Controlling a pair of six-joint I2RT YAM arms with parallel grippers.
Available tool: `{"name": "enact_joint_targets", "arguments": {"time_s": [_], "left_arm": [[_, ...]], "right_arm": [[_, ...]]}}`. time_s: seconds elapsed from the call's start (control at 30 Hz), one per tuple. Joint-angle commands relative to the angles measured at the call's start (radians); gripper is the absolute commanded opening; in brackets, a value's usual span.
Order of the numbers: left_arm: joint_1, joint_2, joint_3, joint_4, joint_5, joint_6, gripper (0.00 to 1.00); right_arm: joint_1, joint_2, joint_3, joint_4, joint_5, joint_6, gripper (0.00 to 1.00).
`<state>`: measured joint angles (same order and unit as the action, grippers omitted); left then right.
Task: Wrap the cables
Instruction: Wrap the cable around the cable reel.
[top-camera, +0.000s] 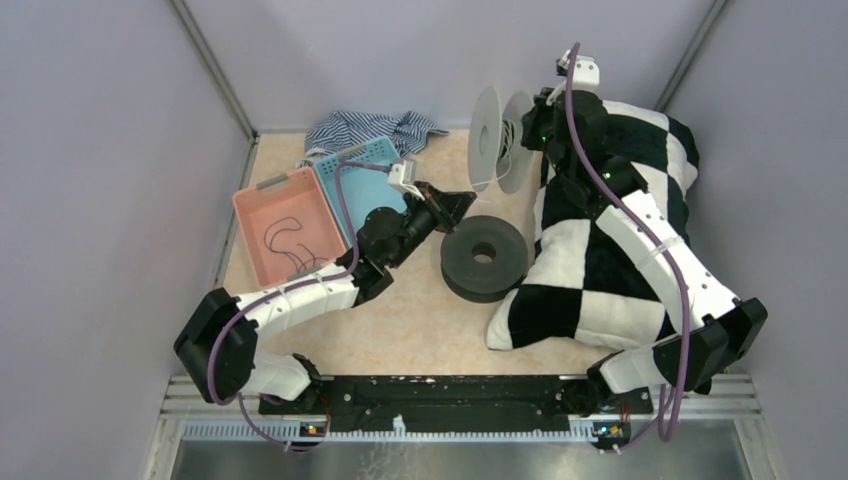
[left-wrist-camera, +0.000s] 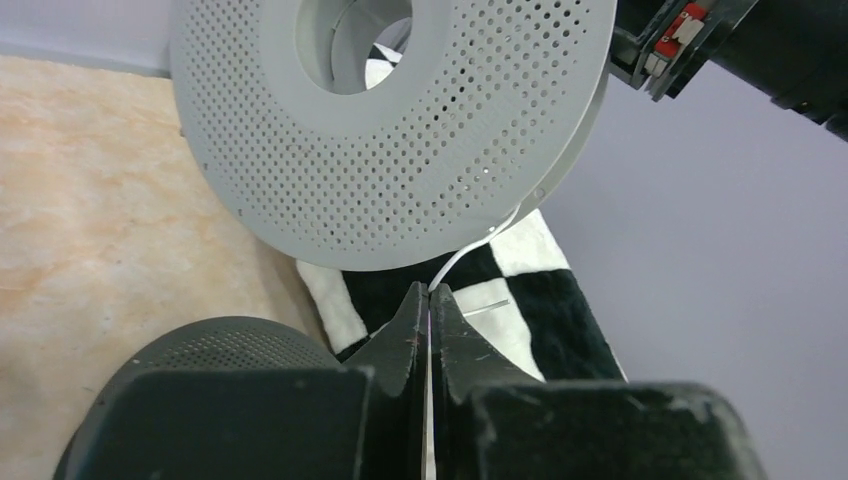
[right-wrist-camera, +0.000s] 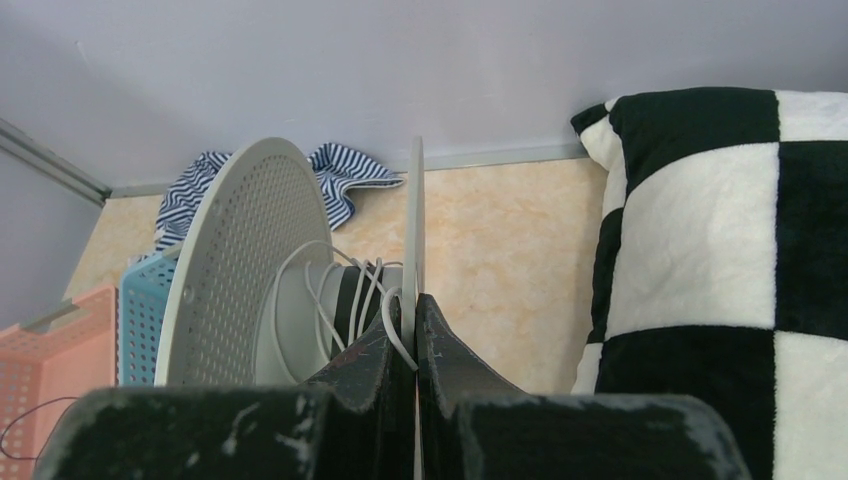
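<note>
My left claw (left-wrist-camera: 428, 292) is pressed together on the white cable (left-wrist-camera: 470, 248), which runs from its tips up and slightly right to the rim of the white spool (left-wrist-camera: 400, 150) just ahead. My right claw (right-wrist-camera: 413, 300) pinches that spool's flange, with wound turns just left of its tips. The black cable (top-camera: 281, 228) lies in the pink basket (top-camera: 272, 183), to the left of the left claw.

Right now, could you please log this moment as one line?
left fingers: shut on white cable | right fingers: shut on white spool | black cable: in pink basket
</note>
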<state>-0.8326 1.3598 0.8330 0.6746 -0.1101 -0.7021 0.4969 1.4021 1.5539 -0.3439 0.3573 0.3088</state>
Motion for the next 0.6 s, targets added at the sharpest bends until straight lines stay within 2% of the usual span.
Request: {"name": "enact_joint_targets", "arguments": {"time_s": [0.0,0.23,0.43,0.57], "left_arm": [[-0.003,0.009,0.039,0.079,0.044,0.018,0.0],[-0.026,0.055,0.079,-0.006,0.152,0.04,0.0],[-0.034,0.068,0.029,0.016,0.12,0.037,0.0],[-0.034,0.057,-0.016,0.104,0.048,0.031,0.0]], "right_arm": [[0.009,-0.042,0.036,0.105,-0.008,0.022,0.0],[0.007,-0.036,0.061,0.081,-0.011,0.049,0.0],[-0.011,-0.07,0.058,0.068,-0.026,0.139,0.0],[-0.026,-0.134,-0.028,0.114,-0.021,0.248,0.0]]}}
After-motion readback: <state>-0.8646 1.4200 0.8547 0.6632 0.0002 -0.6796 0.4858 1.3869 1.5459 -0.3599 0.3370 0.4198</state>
